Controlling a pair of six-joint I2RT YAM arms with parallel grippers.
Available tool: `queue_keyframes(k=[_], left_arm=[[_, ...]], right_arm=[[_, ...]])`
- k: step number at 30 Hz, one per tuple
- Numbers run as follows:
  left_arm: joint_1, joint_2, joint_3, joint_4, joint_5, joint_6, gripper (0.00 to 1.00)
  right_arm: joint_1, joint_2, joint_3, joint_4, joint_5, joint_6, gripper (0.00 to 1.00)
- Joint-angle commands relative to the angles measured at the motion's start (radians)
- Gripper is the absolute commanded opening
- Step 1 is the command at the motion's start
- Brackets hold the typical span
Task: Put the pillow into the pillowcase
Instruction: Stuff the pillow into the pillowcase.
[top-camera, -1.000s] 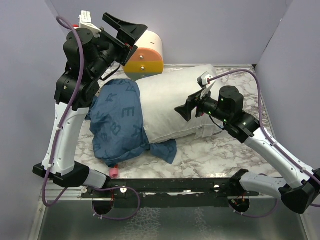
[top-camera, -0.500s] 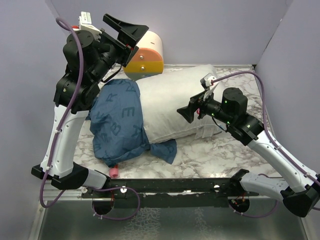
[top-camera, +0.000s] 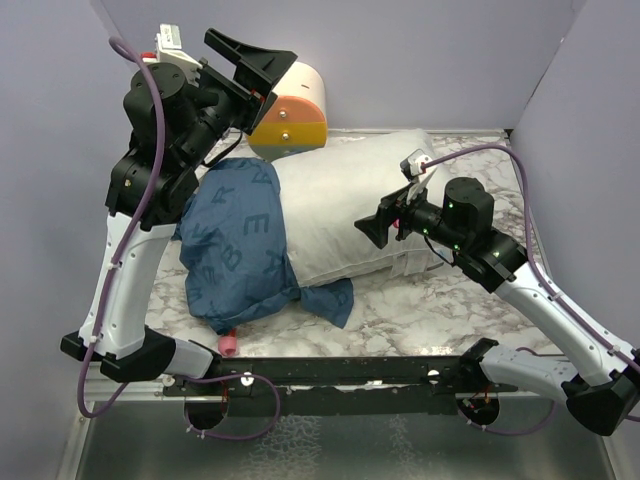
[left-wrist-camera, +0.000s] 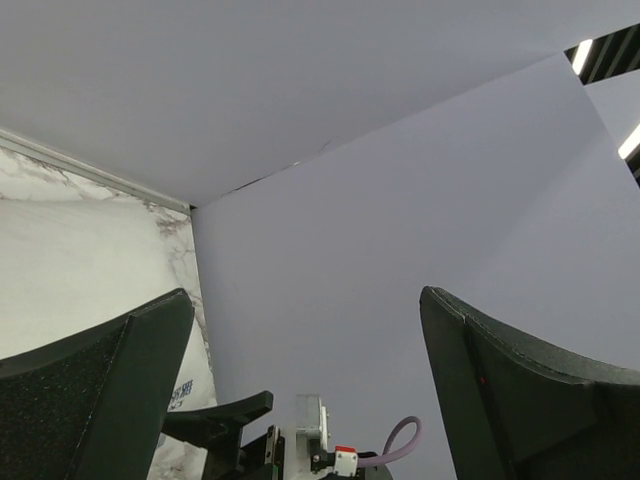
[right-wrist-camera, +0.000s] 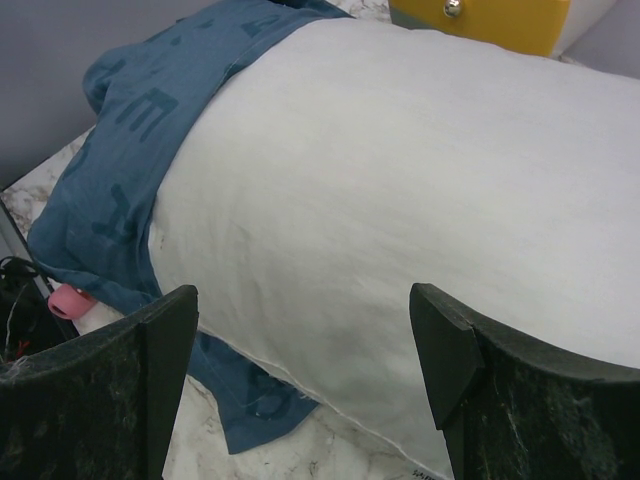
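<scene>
The pillow (top-camera: 345, 205) lies across the marbled tabletop (top-camera: 430, 310), its left end inside the blue pillowcase (top-camera: 235, 250), which covers only that end (the rest of the white cushion is bare). The right hand (top-camera: 374, 228) hangs just above the pillow's right half, jaws spread wide, gripping nothing. The left hand (top-camera: 255, 68) is raised high beside a cream-and-orange cylinder (top-camera: 295, 110), fully open and empty.

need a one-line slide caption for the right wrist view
Right jaws open, facing the white pillow, one end covered by the blue pillowcase.
</scene>
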Motion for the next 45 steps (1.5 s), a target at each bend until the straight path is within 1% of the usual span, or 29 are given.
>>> queue_keyframes(k=[1,4,11,25,28,30,32,33,35,36,37,38,39,40,41,43,45], left_arm=[[-0.005,-0.006,0.036,0.016,-0.024,-0.003,0.99],[-0.005,0.017,0.072,-0.016,-0.017,0.01,0.99],[-0.005,-0.001,0.013,0.06,-0.017,-0.013,0.99],[-0.005,0.036,0.073,0.033,0.01,0.0,0.99],[-0.005,0.019,0.049,0.055,0.007,0.015,0.99],[-0.005,-0.018,-0.023,0.067,0.008,0.006,0.99],[-0.005,-0.085,-0.174,0.117,0.017,0.009,0.99],[-0.005,-0.135,-0.284,0.165,0.024,0.023,0.99],[-0.005,-0.254,-0.602,0.338,0.076,0.065,0.99],[-0.005,-0.32,-0.746,0.497,0.114,0.068,0.99],[-0.005,-0.383,-0.891,0.621,0.148,0.073,0.99],[-0.005,-0.437,-0.994,0.686,0.163,0.063,0.99],[-0.006,-0.488,-1.063,0.693,0.17,0.045,0.99],[-0.008,-0.509,-1.087,0.656,0.175,0.062,0.99],[-0.019,-0.515,-1.076,0.555,0.173,0.113,0.99],[-0.069,-0.502,-1.007,0.316,0.127,0.265,0.99],[-0.12,-0.48,-0.945,0.123,0.065,0.333,0.98]], right_arm=[[-0.004,-0.011,-0.003,-0.002,0.019,0.001,0.86],[-0.003,-0.007,-0.001,-0.004,0.021,-0.007,0.86],[-0.003,-0.001,0.003,-0.001,0.025,-0.017,0.86],[-0.003,-0.004,0.013,-0.018,0.03,-0.022,0.86],[-0.003,-0.007,0.01,-0.019,0.029,-0.019,0.86],[-0.004,-0.009,0.01,-0.017,0.023,-0.019,0.86],[-0.003,-0.007,0.017,-0.014,0.019,-0.02,0.86],[-0.003,-0.007,0.017,-0.01,0.021,-0.024,0.87],[-0.005,-0.005,0.016,0.001,0.027,-0.021,0.89],[-0.006,-0.003,0.016,0.005,0.022,-0.017,0.89],[-0.006,-0.003,0.014,0.007,0.014,-0.01,0.89],[-0.008,-0.001,0.011,0.009,0.007,-0.003,0.89],[-0.008,-0.001,0.008,0.008,0.004,0.005,0.89],[-0.009,-0.002,0.006,0.001,0.005,0.013,0.89],[-0.012,-0.001,0.005,-0.007,0.007,0.02,0.9],[-0.021,-0.006,-0.002,-0.02,0.009,0.033,0.92],[-0.034,-0.01,-0.012,-0.02,-0.002,0.042,0.93]])
